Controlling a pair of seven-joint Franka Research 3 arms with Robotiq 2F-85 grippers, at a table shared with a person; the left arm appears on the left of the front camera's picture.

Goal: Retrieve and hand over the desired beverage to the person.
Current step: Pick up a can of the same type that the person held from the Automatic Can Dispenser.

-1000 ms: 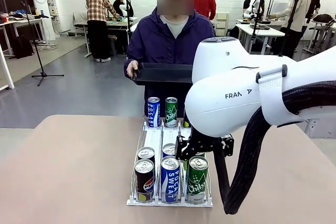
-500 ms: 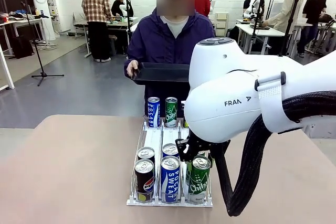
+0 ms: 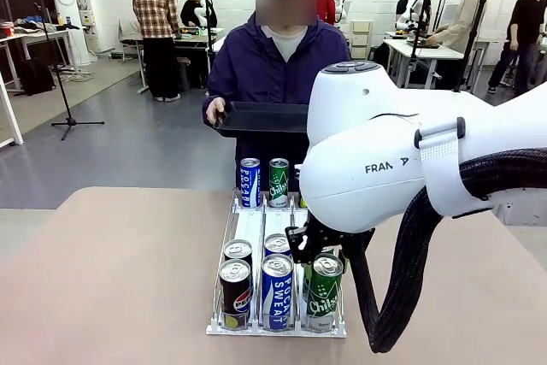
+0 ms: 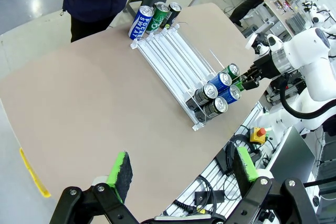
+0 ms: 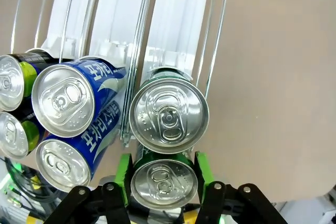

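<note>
The right claw (image 5: pixel 161 174) is squeezing a green can (image 5: pixel 164 184) — its two green pads (image 5: pixel 123 172) are pressing on the can, one on each side. This green can is sitting at the near end of the right lane of a white rack (image 3: pixel 248 226), the end closest to the robot, and from the front it is looking a little tipped. A second green can (image 5: pixel 169 116) is standing just behind it in the same lane. Beside the held can, a blue can (image 3: pixel 277 290) is standing in the middle lane and a black can (image 3: pixel 235 292) is standing in the left lane. The left claw (image 4: pixel 182 167) is hanging up high near one edge of the table (image 4: pixel 79 103), well apart from the rack, with its fingers spread wide and nothing between them. The rack is lying on the brown table and running away from the robot. At its far end three more cans are standing in a row — a far blue can (image 3: pixel 249 182), a far green can (image 3: pixel 279 181) and a dark can (image 4: pixel 173 11). Past the table the person (image 3: pixel 256 66) in the purple jacket is standing and facing the robot. The person is holding a black tray (image 3: pixel 256 119) flat in front, with one hand (image 3: pixel 214 113) gripping its edge.
</note>
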